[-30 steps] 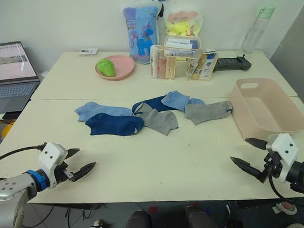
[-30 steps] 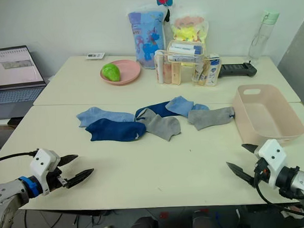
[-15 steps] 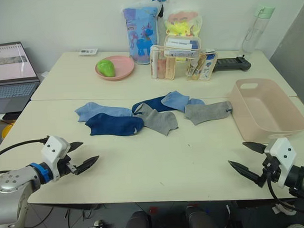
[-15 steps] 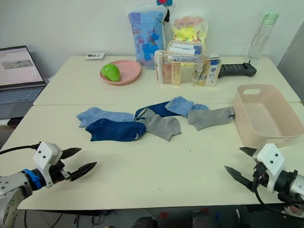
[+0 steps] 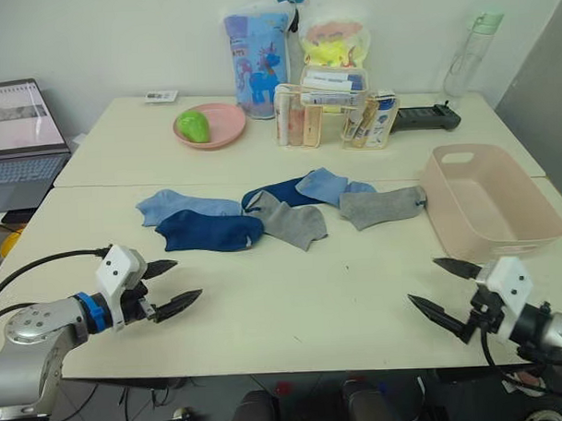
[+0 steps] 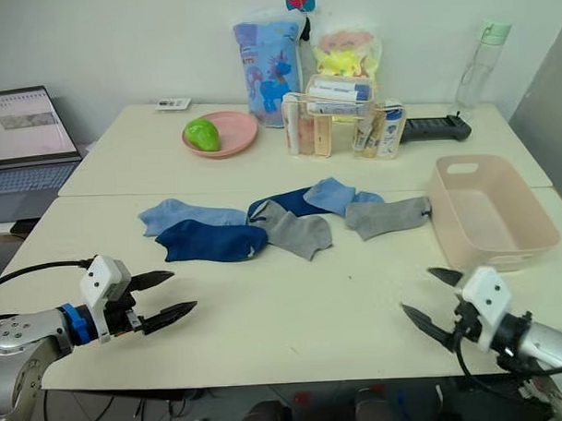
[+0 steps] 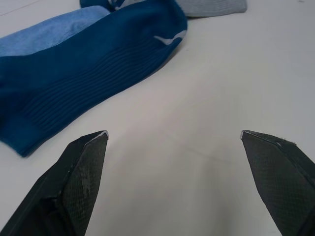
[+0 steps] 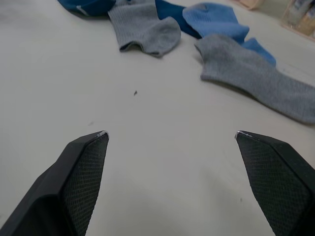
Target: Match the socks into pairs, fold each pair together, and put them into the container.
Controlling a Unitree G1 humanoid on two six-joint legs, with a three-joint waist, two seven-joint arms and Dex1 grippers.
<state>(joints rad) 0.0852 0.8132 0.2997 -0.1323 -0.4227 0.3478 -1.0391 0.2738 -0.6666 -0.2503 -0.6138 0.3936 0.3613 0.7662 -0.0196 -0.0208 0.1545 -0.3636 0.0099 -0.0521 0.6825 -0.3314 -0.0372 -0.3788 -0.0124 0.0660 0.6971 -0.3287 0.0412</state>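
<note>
Several socks lie in a loose row across the middle of the table: a light blue sock (image 5: 179, 206), a dark navy sock (image 5: 208, 231), a grey sock (image 5: 289, 222), a second navy sock (image 5: 273, 193), a second light blue sock (image 5: 326, 185) and a second grey sock (image 5: 381, 206). The pale pink container (image 5: 488, 201) stands at the right, empty. My left gripper (image 5: 176, 283) is open above the near left of the table, short of the dark navy sock (image 7: 88, 83). My right gripper (image 5: 434, 288) is open at the near right, nothing between its fingers.
At the back stand a round pink plate (image 5: 212, 126) with a green fruit, a clear organiser (image 5: 338, 116) of small items, snack bags, a bottle (image 5: 464, 54) and a black controller (image 5: 426, 119). A laptop (image 5: 20, 146) sits at the far left.
Both grippers have moved inward over the table, the left also slightly forward toward the navy sock. The socks have not moved.
</note>
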